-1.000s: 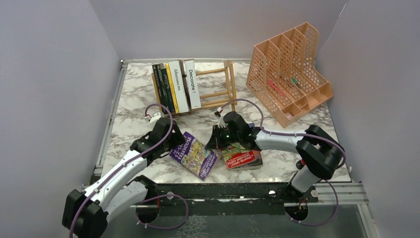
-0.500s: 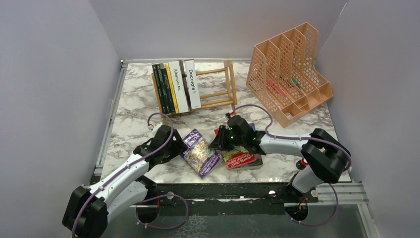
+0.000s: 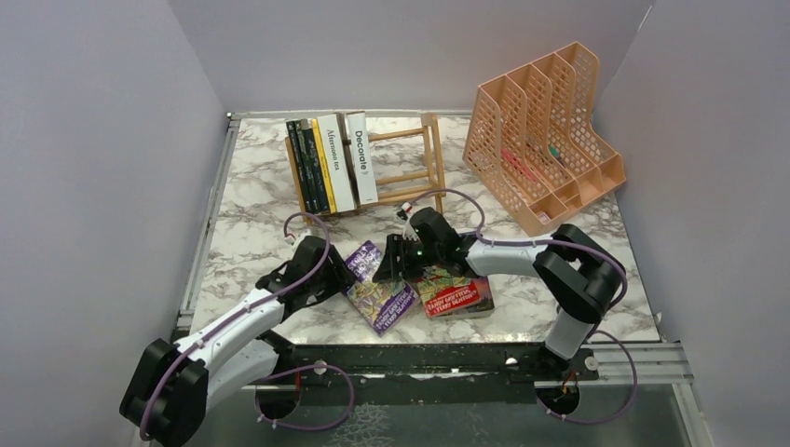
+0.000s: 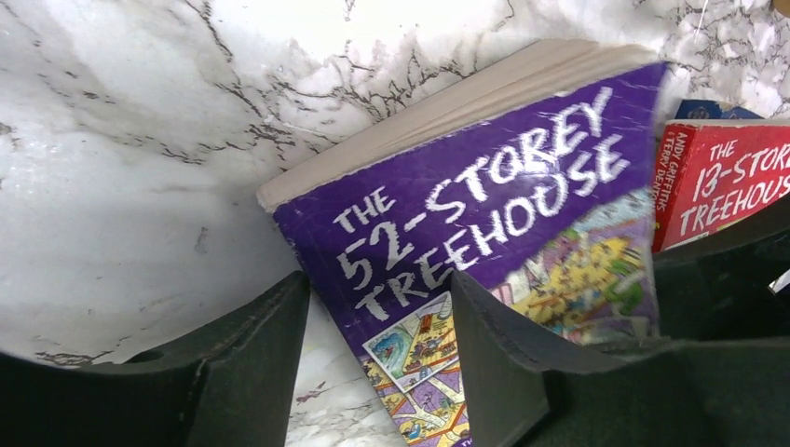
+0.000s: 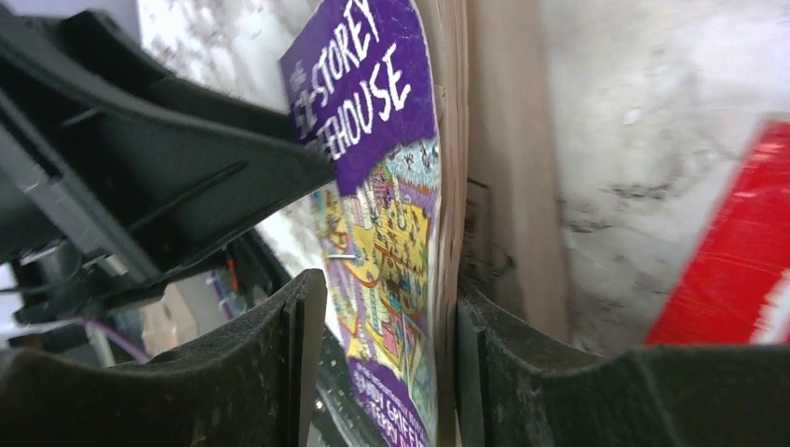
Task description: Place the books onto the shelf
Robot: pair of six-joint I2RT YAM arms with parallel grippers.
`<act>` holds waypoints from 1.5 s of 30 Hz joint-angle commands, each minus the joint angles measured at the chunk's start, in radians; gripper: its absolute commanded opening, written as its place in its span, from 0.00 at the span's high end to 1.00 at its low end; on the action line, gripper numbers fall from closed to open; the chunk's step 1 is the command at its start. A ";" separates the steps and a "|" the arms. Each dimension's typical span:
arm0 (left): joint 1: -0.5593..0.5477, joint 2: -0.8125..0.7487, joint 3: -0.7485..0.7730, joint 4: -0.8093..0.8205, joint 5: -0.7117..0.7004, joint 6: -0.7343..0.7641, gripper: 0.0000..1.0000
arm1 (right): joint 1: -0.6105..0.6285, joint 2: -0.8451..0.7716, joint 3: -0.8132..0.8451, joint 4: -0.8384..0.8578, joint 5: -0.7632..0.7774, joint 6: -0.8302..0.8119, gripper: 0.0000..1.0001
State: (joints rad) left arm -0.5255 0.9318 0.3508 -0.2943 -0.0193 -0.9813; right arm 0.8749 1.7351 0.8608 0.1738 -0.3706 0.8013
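The purple book (image 3: 377, 287) "The 52-Storey Treehouse" is tipped up on the marble between both grippers. My left gripper (image 3: 335, 277) is open, its fingers (image 4: 251, 349) straddling the book's (image 4: 484, 214) left edge. My right gripper (image 3: 391, 267) is open around the opposite edge; the book (image 5: 391, 233) rests against one finger (image 5: 484, 372), with a gap to the other. A red book (image 3: 454, 291) lies flat to the right. Several books (image 3: 335, 163) stand in the left half of the wooden shelf (image 3: 410, 177).
A peach mesh file organiser (image 3: 540, 140) stands at the back right. The red book (image 4: 727, 177) lies close beside the purple one, with a blue corner (image 4: 708, 110) showing behind it. Walls close in the table at the left, back and right.
My right gripper has opened and moved left from the red book onto the purple book's edge. The left gripper has narrowed. The purple book has shifted right and tipped up.
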 commanded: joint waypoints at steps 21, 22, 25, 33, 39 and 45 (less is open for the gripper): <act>0.002 -0.280 0.103 -0.127 -0.058 -0.019 0.14 | -0.001 -0.300 -0.083 0.283 -0.152 0.105 0.99; 0.002 -0.306 0.103 -0.127 -0.052 -0.034 0.12 | -0.001 -0.323 -0.084 0.299 -0.160 0.110 0.99; 0.002 -0.380 0.110 -0.126 -0.038 -0.068 0.07 | -0.001 -0.388 -0.080 0.325 -0.176 0.123 0.99; 0.002 -0.464 0.132 0.037 0.129 -0.120 0.01 | -0.001 -0.508 -0.071 0.382 -0.159 0.171 0.99; 0.002 -0.475 0.129 0.226 0.208 -0.161 0.01 | -0.004 -0.536 -0.080 0.553 -0.175 0.287 0.99; 0.002 -0.434 0.110 0.429 0.333 -0.247 0.01 | -0.006 -0.542 -0.070 0.604 -0.204 0.337 0.99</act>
State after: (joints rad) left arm -0.5220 0.4709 0.4637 -0.0612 0.1585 -1.1561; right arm 0.8658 1.2343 0.7704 0.5957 -0.5213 1.0748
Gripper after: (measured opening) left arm 0.987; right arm 0.045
